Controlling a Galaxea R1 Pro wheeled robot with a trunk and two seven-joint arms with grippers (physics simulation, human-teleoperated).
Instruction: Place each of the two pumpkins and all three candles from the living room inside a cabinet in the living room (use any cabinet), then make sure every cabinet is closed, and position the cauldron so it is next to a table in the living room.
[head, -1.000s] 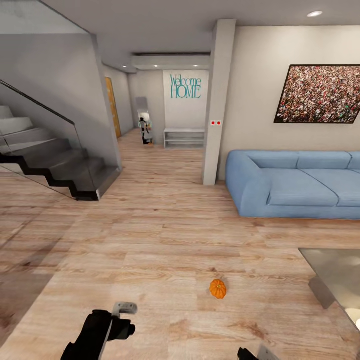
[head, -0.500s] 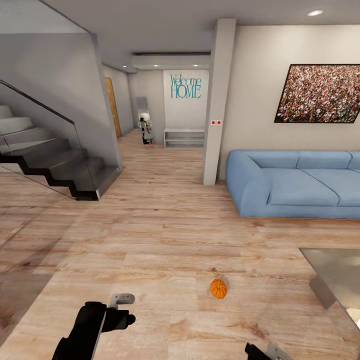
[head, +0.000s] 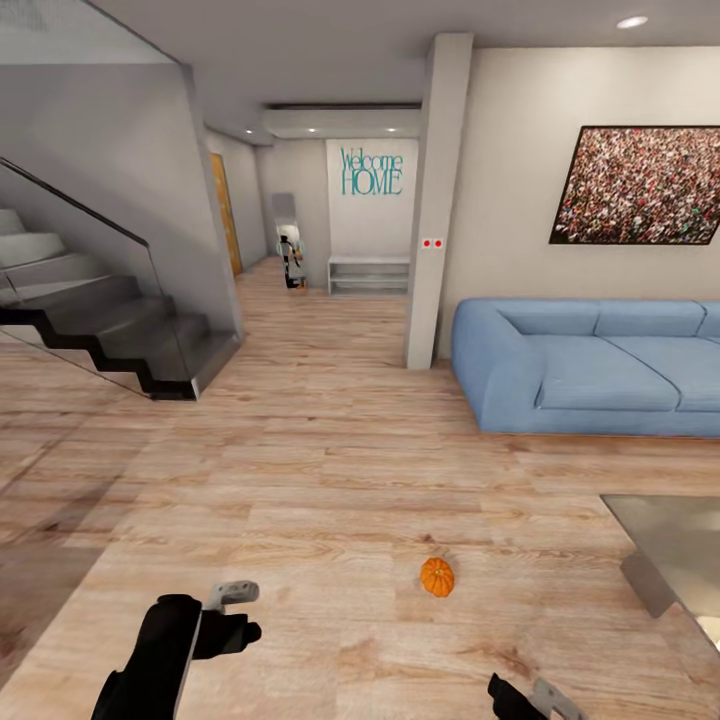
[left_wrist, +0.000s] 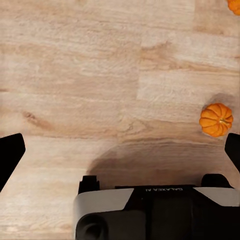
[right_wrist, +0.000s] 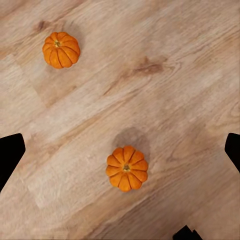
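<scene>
Pumpkins lie on the wooden floor (head: 330, 480): one (right_wrist: 126, 168) centred beneath the right hand (right_wrist: 120, 150), fingers spread; another (right_wrist: 61, 49) nearby. Left hand (left_wrist: 120, 150) is spread, empty. A straight descent is advised, closing across the ribs.

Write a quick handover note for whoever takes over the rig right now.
Left gripper: open, empty, above bare floor.
Right gripper: open, empty, hanging over one pumpkin.
Second pumpkin lies on the wood floor nearby. Head view shows one pumpkin on the floor, near the table corner.
Done: nothing visible.
Left: stow both pumpkins and the candles, close cabinets, place the cauldron.
</scene>
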